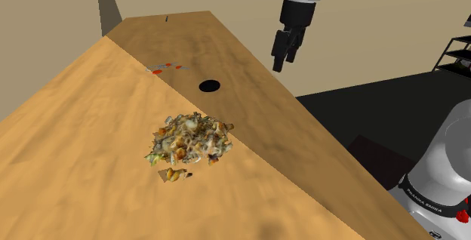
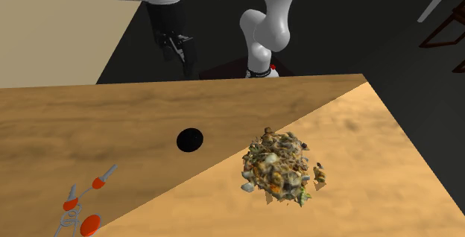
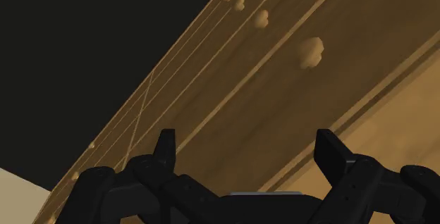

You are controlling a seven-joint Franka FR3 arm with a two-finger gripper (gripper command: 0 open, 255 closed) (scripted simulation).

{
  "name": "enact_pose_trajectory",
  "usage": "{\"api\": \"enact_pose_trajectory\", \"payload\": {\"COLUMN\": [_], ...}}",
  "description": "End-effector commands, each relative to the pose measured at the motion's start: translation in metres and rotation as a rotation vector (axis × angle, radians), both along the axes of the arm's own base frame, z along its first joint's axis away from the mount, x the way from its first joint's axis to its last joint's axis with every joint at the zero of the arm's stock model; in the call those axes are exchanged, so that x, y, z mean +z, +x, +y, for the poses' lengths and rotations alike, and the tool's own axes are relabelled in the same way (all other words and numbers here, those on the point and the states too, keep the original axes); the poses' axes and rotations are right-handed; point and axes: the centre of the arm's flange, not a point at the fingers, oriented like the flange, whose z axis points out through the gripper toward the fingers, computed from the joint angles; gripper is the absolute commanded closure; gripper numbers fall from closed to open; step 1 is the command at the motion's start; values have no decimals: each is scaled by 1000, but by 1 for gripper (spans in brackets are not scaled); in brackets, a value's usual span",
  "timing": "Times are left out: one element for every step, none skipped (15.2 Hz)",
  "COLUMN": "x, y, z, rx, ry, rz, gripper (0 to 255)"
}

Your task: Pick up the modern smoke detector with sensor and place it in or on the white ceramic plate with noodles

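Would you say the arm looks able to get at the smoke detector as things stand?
Probably yes: the black smoke detector lies on bare table, apart from the noodle heap, and the open tool hangs high nearby.

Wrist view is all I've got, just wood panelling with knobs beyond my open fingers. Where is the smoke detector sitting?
Observer: The smoke detector is a flat black disc lying on the wooden table top, with nothing touching it.
Operator: And the noodles I'm meant to drop it on?
Observer: The noodle heap sits on the same table. In the shoulder view it is nearer the camera than the disc, with bare wood between them. I can't make out a plate rim under it.
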Motion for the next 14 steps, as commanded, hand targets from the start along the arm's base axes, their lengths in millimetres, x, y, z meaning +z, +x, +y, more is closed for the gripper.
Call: {"api": "enact_pose_trajectory", "payload": {"x": [7,11,14,18,21,25,28,32,35,39,42,46,49,53], "y": [7,10,13,15,18,20,22,24,25,26,27,28,29,29], "z": [25,37,49,61,73,86,98,110,122,134,147,159,171,184], "rx": [34,50,66,83,99,115,132,148,165,181,197,214,230,246], "ry": [-4,-6,-8,-10,-12,-14,-17,-19,-21,-23,-25,-27,-30,-32], "rz": [-22,-33,-44,-54,-65,-76,-87,-97,-108,-119,-130,-141,-151,-162], "gripper": [0,0,0,0,0,0,0,0,0,0,0,0,0,0]}}
